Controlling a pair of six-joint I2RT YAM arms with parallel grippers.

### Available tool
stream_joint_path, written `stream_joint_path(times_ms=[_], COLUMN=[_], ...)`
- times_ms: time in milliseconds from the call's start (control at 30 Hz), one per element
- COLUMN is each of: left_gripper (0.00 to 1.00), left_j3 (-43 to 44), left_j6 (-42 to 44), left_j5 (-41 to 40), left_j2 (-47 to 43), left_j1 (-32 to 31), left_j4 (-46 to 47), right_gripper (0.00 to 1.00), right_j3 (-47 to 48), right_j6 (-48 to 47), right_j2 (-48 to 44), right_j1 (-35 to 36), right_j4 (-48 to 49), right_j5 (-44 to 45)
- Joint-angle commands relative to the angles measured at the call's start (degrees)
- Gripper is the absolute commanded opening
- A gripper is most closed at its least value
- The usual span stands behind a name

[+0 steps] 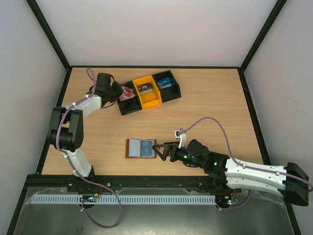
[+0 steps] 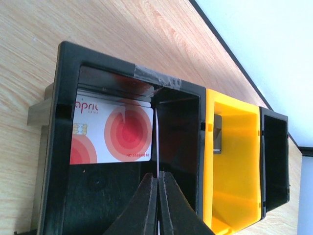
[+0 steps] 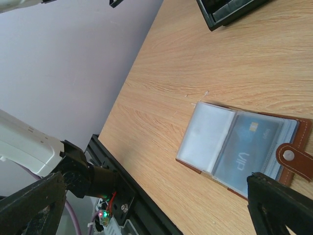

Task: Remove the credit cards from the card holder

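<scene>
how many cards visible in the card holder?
1: a blue-grey VIP card in the card holder pocket beside the snap tab. The other pocket looks empty; more may be hidden behind.

Overhead camera looks down from behind the arm bases on the whole tabletop (image 1: 210, 112). Left wrist camera sits close on the tray (image 2: 63, 147) before the left tool (image 2: 157, 196). The right wrist camera views the card holder (image 3: 244, 147) before the right tool (image 3: 155, 181); both spots show overhead too.

A wooden table (image 1: 210, 117) stands between plain white walls (image 1: 146, 29) with black frame bars (image 1: 50, 34); light is even.
</scene>
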Motion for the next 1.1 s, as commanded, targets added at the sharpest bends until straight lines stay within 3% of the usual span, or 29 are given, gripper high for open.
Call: stream_joint_path(times_ms=[0,667,1067], left_gripper=[0.03,0.03,0.09], left_j3=[2.94,6.27,9.06], left_j6=[1.64,4.37,6.22], left_j5=[-1.75,-3.58,-4.85], left_j2=[1.75,7.15,8.97], left_j1=[0.23,0.23,0.23], left_j4=[-0.53,-2.35,-4.7], right_gripper=[0.98,0.98,0.98], right_j3=[2.34,4.0,3.78], right_j6=[-0.62,-1.47,-1.25], right_j2=[0.66,1.93,2.11], right_j1=[-0.02,-0.02,-0.02], right_j4=[1.06,-2.2,-2.1], right_j5=[0.5,1.44,1.88])
